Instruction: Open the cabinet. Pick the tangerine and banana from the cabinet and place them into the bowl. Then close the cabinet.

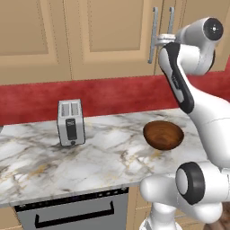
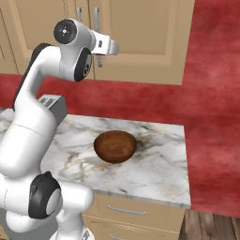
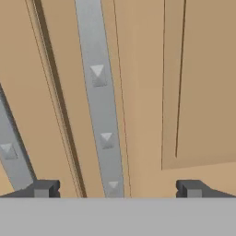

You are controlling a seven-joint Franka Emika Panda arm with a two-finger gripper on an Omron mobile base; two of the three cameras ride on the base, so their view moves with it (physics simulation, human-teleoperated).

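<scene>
Hand: the hand point(image 3: 115, 189) is raised to the cabinet doors, its two dark fingertips point(image 3: 44, 189) set wide apart with a bar handle between them in front of the door; in the left base view the hand point(image 1: 158, 41) sits at the lower end of the bar handles
Cabinet: the cabinet point(image 1: 114, 38) is a light tan wall unit above the table, both panelled doors closed flat; it also shows in the right base view point(image 2: 140, 37)
Handles: two long silver bar handles point(image 1: 154, 33) stand upright side by side where the doors meet; in the hand view one handle point(image 3: 100, 97) runs between the fingertips, nearer the left one, and the second handle point(image 3: 11, 152) lies outside the left fingertip
Bowl: the bowl point(image 1: 163, 134) is dark reddish-brown and glossy, upright on the table below the cabinet, with nothing inside it; from the right base view the bowl point(image 2: 115, 146) sits near the middle of the marble top
Table: the table point(image 1: 40, 166) is white marble with grey and gold veins, against a red wall
Toaster: a silver toaster point(image 1: 71, 122) stands upright on the table, well apart from the bowl, on its left in the left base view
Tangerine and banana: cannot tell where they are, the doors hide the inside
</scene>
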